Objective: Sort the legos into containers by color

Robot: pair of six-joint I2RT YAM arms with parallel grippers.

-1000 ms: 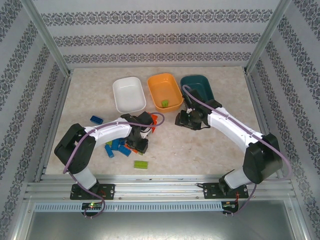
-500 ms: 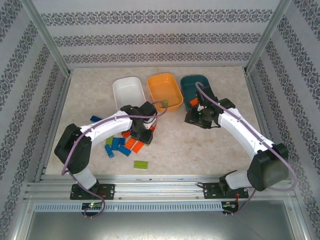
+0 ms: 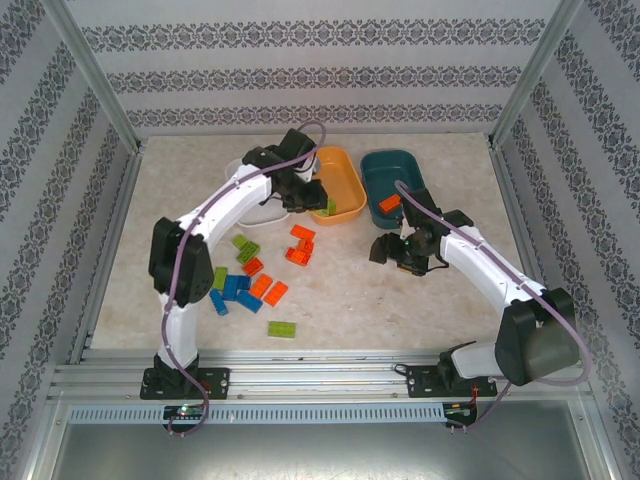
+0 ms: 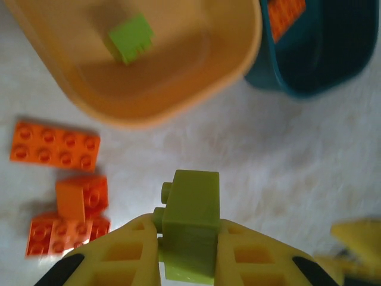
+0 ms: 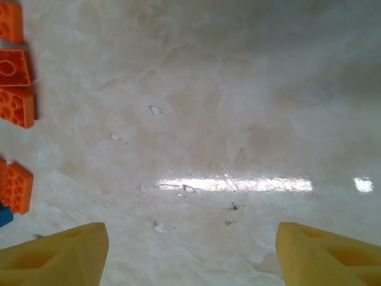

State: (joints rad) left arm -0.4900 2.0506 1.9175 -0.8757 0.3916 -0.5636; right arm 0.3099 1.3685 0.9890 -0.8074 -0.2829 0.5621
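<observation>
My left gripper (image 4: 187, 227) is shut on a lime green lego (image 4: 190, 208), held just short of the orange container (image 4: 178, 89), which holds one green lego (image 4: 130, 39). From above, the left gripper (image 3: 310, 193) reaches between the white container (image 3: 250, 205) and the orange container (image 3: 340, 165). The teal container (image 3: 395, 170) holds an orange lego (image 3: 389, 203). My right gripper (image 3: 385, 248) hangs open over bare table in front of the teal container, with nothing between its fingers (image 5: 65, 253). Loose orange legos (image 3: 300, 245), blue legos (image 3: 235, 292) and green legos (image 3: 281, 329) lie in the middle-left.
The left arm (image 3: 215, 215) crosses over the white container. Patterned walls and metal posts enclose the table (image 3: 450, 300). In the right wrist view, orange legos (image 5: 15, 104) lie at the left edge.
The left arm swung from the lego pile up to the orange container with the green lego. The right gripper drew back from the teal container and opened, leaving an orange lego inside.
</observation>
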